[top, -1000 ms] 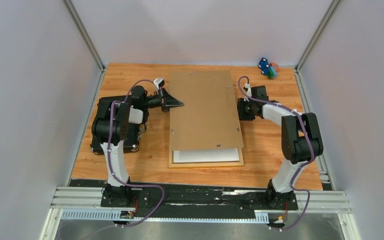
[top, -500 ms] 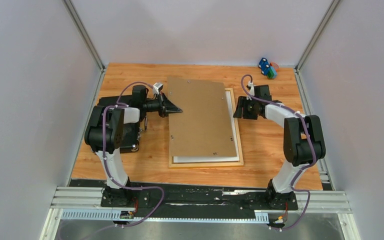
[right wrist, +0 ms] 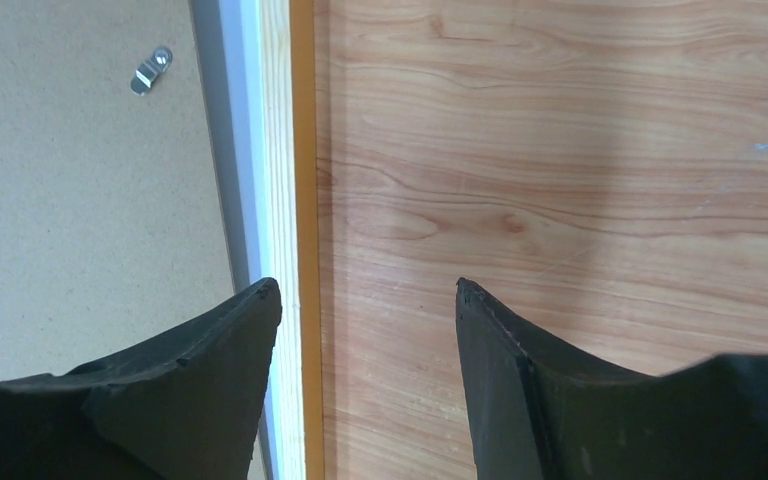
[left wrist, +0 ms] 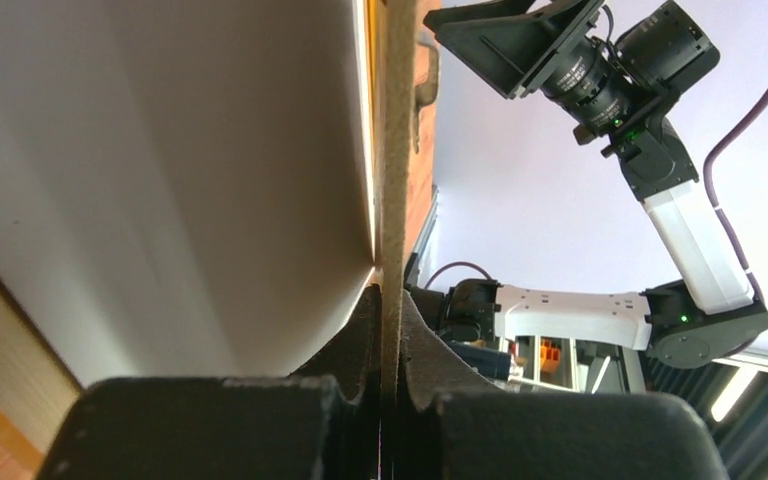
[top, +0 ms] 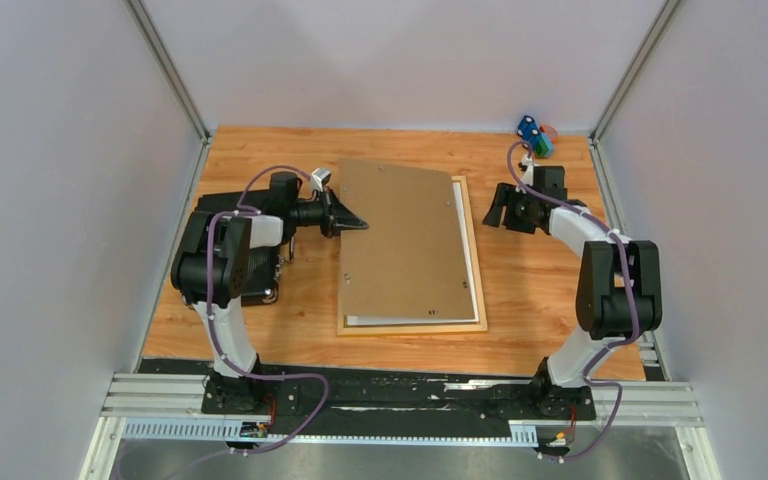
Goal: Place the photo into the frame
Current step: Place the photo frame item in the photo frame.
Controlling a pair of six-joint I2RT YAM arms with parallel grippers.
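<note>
A brown backing board (top: pixel 405 240) lies slanted over the light wood frame (top: pixel 410 330). The photo (top: pixel 400 320) shows only as a white strip along the board's near and right edges, its picture hidden. My left gripper (top: pixel 353 222) is shut on the board's left edge, holding that side slightly raised. In the left wrist view the jaws (left wrist: pixel 390 300) pinch the thin board edge (left wrist: pixel 395 150), with the pale photo (left wrist: pixel 160 180) beside it. My right gripper (top: pixel 497 212) is open, empty and just right of the frame. Its fingertips (right wrist: pixel 365 290) straddle the frame rail (right wrist: pixel 295 150) and bare table.
A black case (top: pixel 250 270) sits under the left arm at the table's left side. A small blue and green toy (top: pixel 535 137) lies at the back right corner. A metal clip (right wrist: pixel 150 70) sits on the board near its right edge. Enclosure walls stand close on both sides.
The right gripper has opened, let go of the board's right edge and pulled back to the right. The board has slid toward the near side and settled over the frame.
</note>
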